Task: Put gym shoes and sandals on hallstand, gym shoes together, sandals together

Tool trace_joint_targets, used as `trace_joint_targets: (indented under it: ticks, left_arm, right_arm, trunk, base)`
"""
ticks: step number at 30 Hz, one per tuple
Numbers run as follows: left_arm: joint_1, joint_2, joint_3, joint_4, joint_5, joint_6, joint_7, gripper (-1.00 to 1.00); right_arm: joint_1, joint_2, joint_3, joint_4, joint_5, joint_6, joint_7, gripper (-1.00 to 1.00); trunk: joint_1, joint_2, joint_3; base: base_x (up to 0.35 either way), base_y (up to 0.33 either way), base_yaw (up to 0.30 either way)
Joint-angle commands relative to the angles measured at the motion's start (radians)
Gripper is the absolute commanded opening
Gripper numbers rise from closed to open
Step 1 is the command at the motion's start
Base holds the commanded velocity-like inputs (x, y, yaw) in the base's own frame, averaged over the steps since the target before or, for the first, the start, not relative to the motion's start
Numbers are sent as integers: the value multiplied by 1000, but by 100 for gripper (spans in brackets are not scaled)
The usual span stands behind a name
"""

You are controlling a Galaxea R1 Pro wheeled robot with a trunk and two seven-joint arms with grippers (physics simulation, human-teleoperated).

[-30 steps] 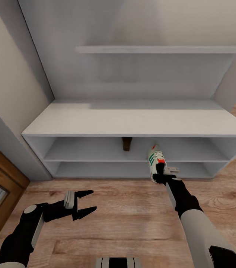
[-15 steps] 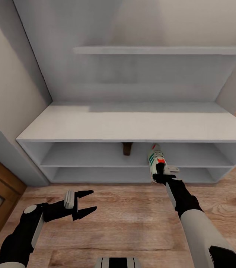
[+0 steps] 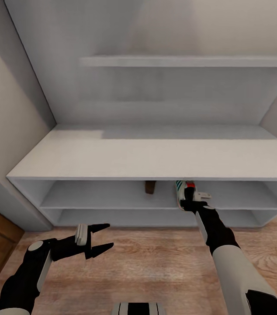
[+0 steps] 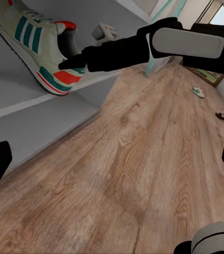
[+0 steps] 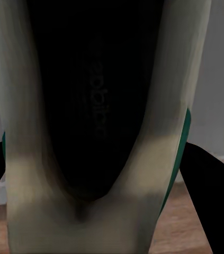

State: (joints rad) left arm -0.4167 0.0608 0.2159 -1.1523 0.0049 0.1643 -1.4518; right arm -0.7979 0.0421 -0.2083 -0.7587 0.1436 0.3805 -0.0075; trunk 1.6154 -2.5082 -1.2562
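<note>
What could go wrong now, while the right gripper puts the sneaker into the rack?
1. The sneaker, held by its heel in the right gripper, hangs partly over the shelf edge; released here, it may tip to the floor.
2. The sandal sits close beside it and might get pushed.

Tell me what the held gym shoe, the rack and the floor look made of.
Gym shoe: probably matte white leather or synthetic, with green stripes and a rubbery-looking sole. Hallstand: smooth pale grey-white panels, likely painted board. Corridor floor: wood-grain planks, possibly laminate.
</note>
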Motion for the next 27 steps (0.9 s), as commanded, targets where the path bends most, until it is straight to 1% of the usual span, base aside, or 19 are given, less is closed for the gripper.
trace_joint_targets:
  ticks: [1,4,10,21,27]
  left_arm:
    - [-1,0,0,0,1,11,-4,100]
    - [-1,0,0,0,0,11,-4,100]
    - [-1,1,1,0,1,11,-5,100]
    - [-1,1,1,0,1,11,-4,100]
    - [-1,1,2,0,2,11,-5,100]
  right_arm:
    - [0,1,-5,54,25,6,0,-100]
    - [0,1,-5,54,25,6,0,-100]
    - [0,1,-5,54,25,6,0,-100]
    - [0,1,-5,54,25,6,0,-100]
    - [0,1,-5,53,25,6,0,-100]
  trunk:
    - [0,0,-1]
    - [0,0,-1]
    - [0,0,-1]
    - [0,0,-1]
    - [0,0,-1]
  base:
    - [42,0,0]
    - [67,0,0]
    - [177,0,0]
    - [22,0,0]
    - [150,0,0]
